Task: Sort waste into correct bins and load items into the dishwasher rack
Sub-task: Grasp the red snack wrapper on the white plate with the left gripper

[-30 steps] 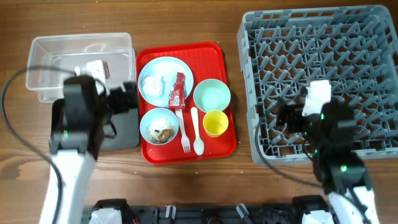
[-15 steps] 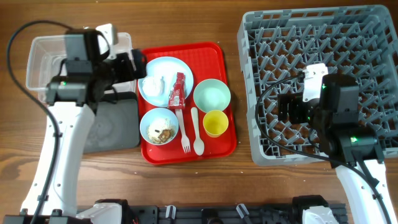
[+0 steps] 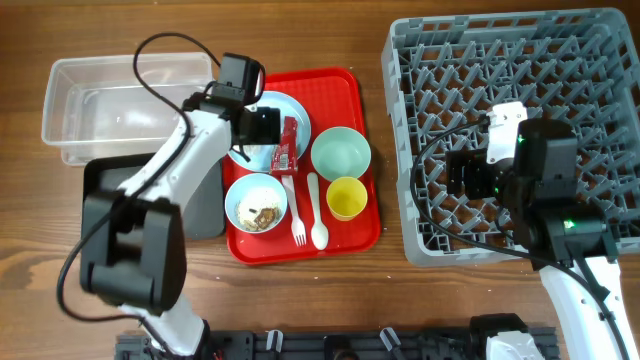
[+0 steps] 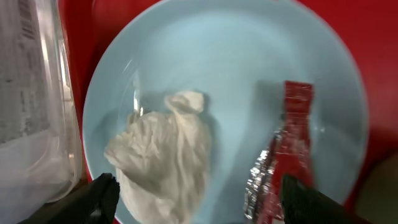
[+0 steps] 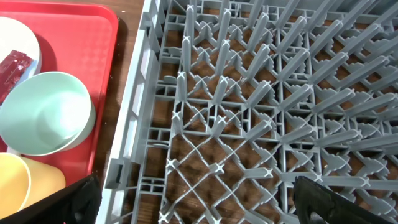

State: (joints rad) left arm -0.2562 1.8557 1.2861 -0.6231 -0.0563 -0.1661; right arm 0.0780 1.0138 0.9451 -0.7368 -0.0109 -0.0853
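Left gripper (image 4: 199, 208) hovers low over the pale blue plate (image 4: 224, 56), fingers spread wide, nothing held. Crumpled tissue ball (image 4: 165, 152) and red snack wrapper (image 4: 287, 143) lie on the plate, between the fingertips. Plate sits on the red serving tray (image 3: 340, 85) with the blue bowl (image 3: 238, 192) of food scraps (image 3: 263, 212), mint bowl (image 3: 341, 154), yellow cup (image 3: 347, 197), fork (image 3: 297, 218) and spoon (image 3: 317, 215). Clear tub (image 3: 120, 100) and black tray (image 3: 203, 205) are left of it. Right gripper (image 5: 199, 206), fingers apart and empty, is above the grey dishwasher rack (image 3: 560, 60).

Smooth glossy plate (image 4: 236, 62); soft crumpled paper tissue (image 4: 165, 155); crinkled wrapper (image 4: 292, 124), foil-shiny inside; clear plastic tub (image 3: 100, 110); matt grey plastic rack (image 5: 134, 106); glossy plastic tray (image 3: 340, 85); grained wooden table (image 3: 300, 30).
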